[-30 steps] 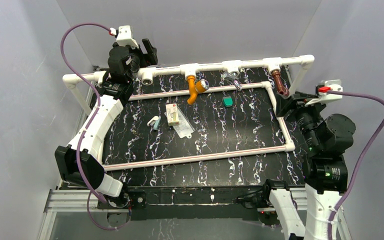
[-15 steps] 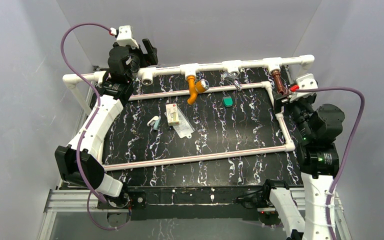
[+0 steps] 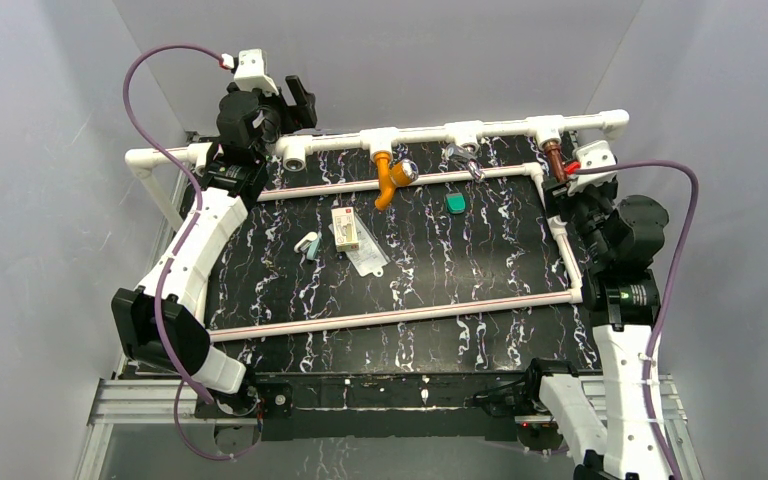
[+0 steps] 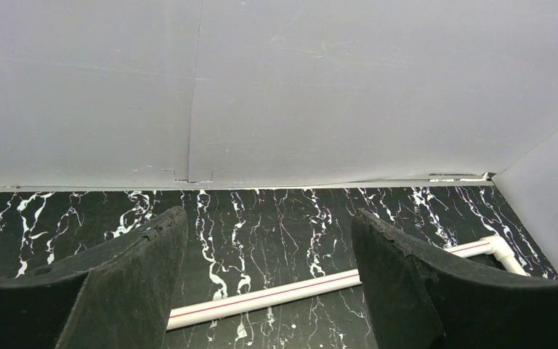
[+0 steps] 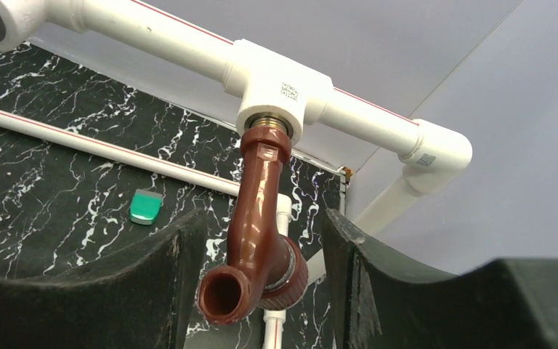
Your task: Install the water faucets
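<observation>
At the far right corner of the table (image 3: 410, 270), the right gripper (image 5: 265, 218) stands half open astride the reddish-brown faucet (image 5: 261, 182), with a gap showing on the knob side. That faucet hangs from a white tee (image 5: 280, 87) whose small printed marking is too fine to read. The left gripper (image 4: 269, 225) gapes wide and empty at the far left. The orange faucet (image 3: 390, 178), silvery-knobbed, hangs from the same far pipe (image 3: 425, 133).

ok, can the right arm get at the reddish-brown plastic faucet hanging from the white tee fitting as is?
Probably yes. The reddish-brown plastic faucet sits between the right arm's open fingers, with nothing else in the gap. The white tee fitting is above it and leaves its body free.
</observation>
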